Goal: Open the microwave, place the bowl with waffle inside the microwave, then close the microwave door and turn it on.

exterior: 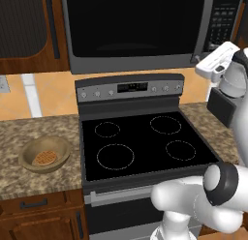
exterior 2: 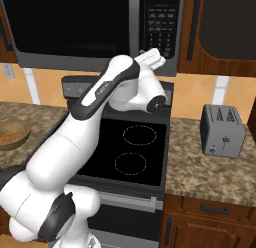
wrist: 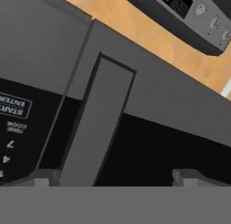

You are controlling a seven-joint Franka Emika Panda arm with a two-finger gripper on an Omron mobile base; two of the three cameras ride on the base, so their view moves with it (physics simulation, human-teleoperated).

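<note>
The gripper (wrist: 113,175) is up at the lower right of the microwave (exterior: 135,31), and in the hand view its two dark tips sit well apart, jaws spread wide with nothing between them. Rising between those tips is a long grey vertical bar, the door handle (wrist: 97,123), lying closer to the left tip than the right one; whether either tip touches it, I cannot tell. To the handle's left there's the keypad (wrist: 13,128), its start button and a few number keys readable upside down. To the right of the handle runs the dark glass of the microwave door (wrist: 162,151), and the door is shut, flush with the grey frame.

From the left base view, the white hand (exterior: 220,62) hangs just under the microwave's right bottom corner, below the keypad column. The right base view shows the arm (exterior 2: 100,97) arched up over the stove (exterior 2: 135,147) towards that same corner.

Down on the granite counter (exterior: 29,132), left of the stove, sits the bowl (exterior: 44,153), upright, with the waffle (exterior: 44,158) lying flat in its bottom. That's well apart from the gripper. A toaster (exterior 2: 222,131) stands on the counter at the stove's right.
</note>
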